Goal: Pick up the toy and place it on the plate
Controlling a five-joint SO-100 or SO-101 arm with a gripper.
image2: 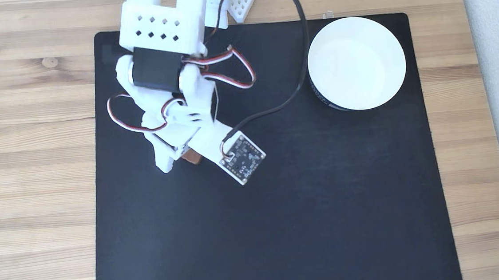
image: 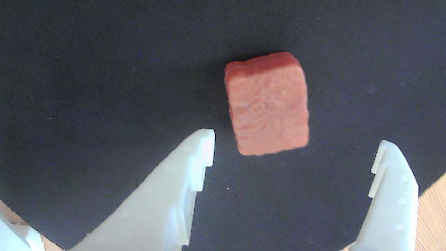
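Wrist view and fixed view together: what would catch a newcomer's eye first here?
In the wrist view, the reddish-brown toy stands out on the black mat, just beyond the open white fingers, untouched. In the fixed view, the white arm bends over the mat's upper left, and the empty white plate sits at the upper right corner.

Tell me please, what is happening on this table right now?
A white robot arm is reaching down over a black mat for the toy. Its claw is open, with the toy lying between and just past the fingertips, not gripped yet. The white plate sits empty at the mat's far right corner in the fixed view.
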